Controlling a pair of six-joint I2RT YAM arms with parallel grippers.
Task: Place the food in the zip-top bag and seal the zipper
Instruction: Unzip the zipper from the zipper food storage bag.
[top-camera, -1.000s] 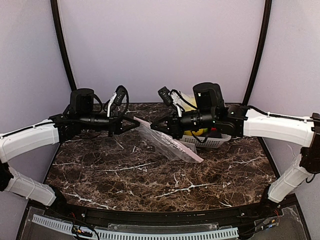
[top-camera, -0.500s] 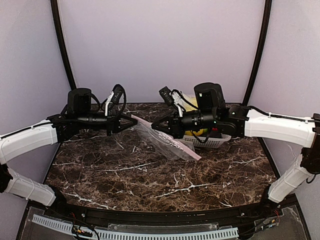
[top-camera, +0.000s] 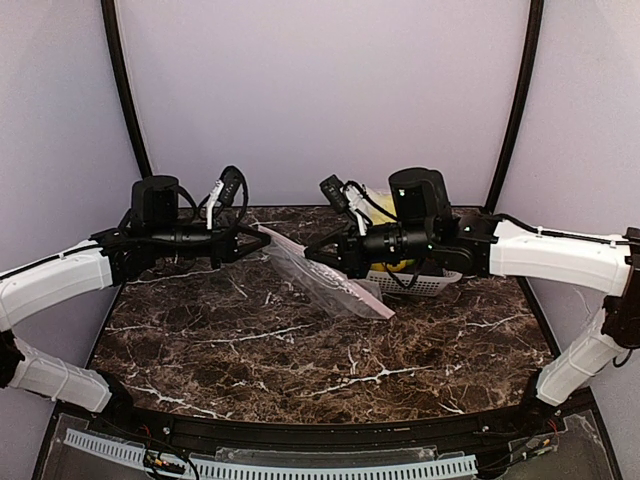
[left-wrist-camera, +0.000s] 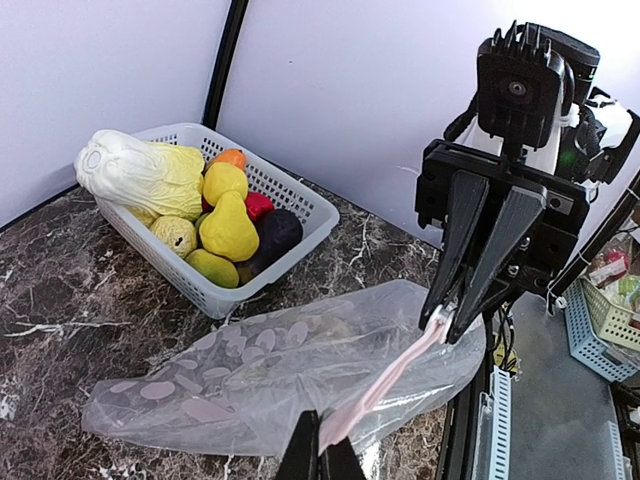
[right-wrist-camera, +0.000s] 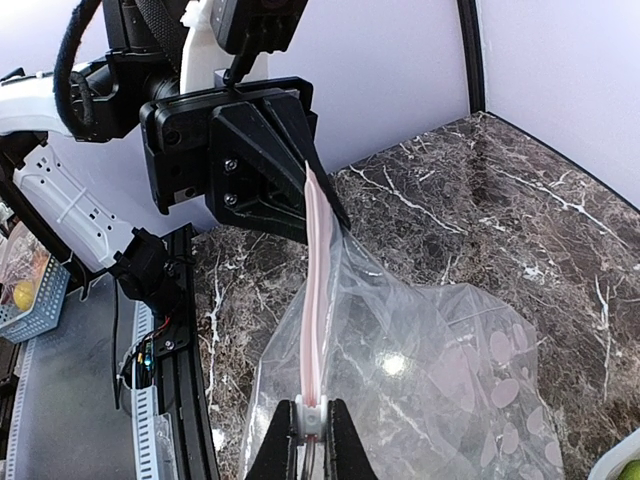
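Note:
The clear dotted zip-top bag (top-camera: 325, 285) hangs slack between my two grippers over the marble table, its lower end resting on the surface. In the left wrist view my left gripper (left-wrist-camera: 320, 452) is shut on one end of the pink zipper (left-wrist-camera: 390, 375). My right gripper (right-wrist-camera: 311, 436) is shut on the white slider (right-wrist-camera: 312, 415) partway along the strip. From above, the left gripper (top-camera: 258, 238) and right gripper (top-camera: 312, 258) face each other closely. The food (left-wrist-camera: 228, 228) lies piled in the white basket (left-wrist-camera: 290, 190); no food shows inside the bag.
The white lattice basket (top-camera: 425, 285) stands at the back right of the marble table (top-camera: 300, 370), behind my right arm. A pale cabbage (left-wrist-camera: 140, 175) tops its pile. Purple walls and black frame posts close in the back and sides.
The bag's lower right corner has drawn leftward across the table. The left gripper has shifted slightly left and back with the zipper end. Both grips are unchanged.

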